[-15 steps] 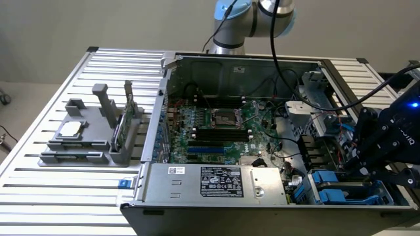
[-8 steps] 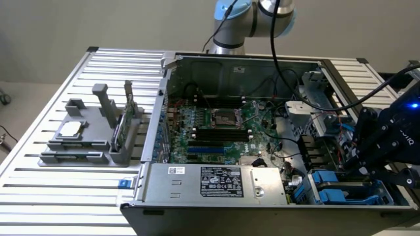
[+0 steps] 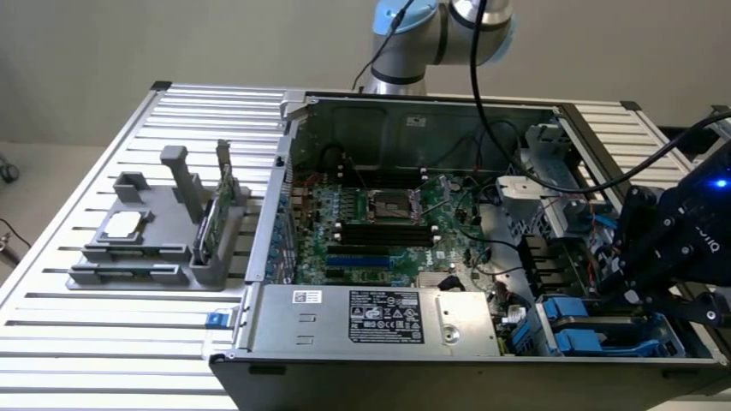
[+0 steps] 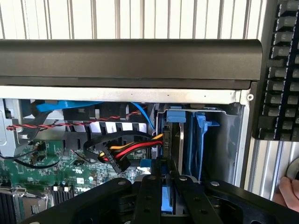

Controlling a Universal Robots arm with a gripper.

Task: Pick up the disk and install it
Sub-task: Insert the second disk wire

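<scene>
We see the claw (image 4: 169, 196) narrow, clamped on the disk's (image 4: 169, 198) blue carrier over the drive bay (image 3: 594, 330) at 4 o'clock of the PC case (image 3: 377, 342). Keep disk square w/ bay rails; lower slowly, avoid the cable bundle (image 4: 128, 151).

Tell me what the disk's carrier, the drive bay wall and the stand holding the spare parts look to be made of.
Disk carrier: looks like blue moulded plastic, smooth and slightly glossy. Drive bay wall: probably bare sheet metal, grey with a dull sheen and folded edges. Parts stand: matte grey, uniform colour with blocky shapes, likely plastic, possibly printed; the look leaves that open.
</scene>
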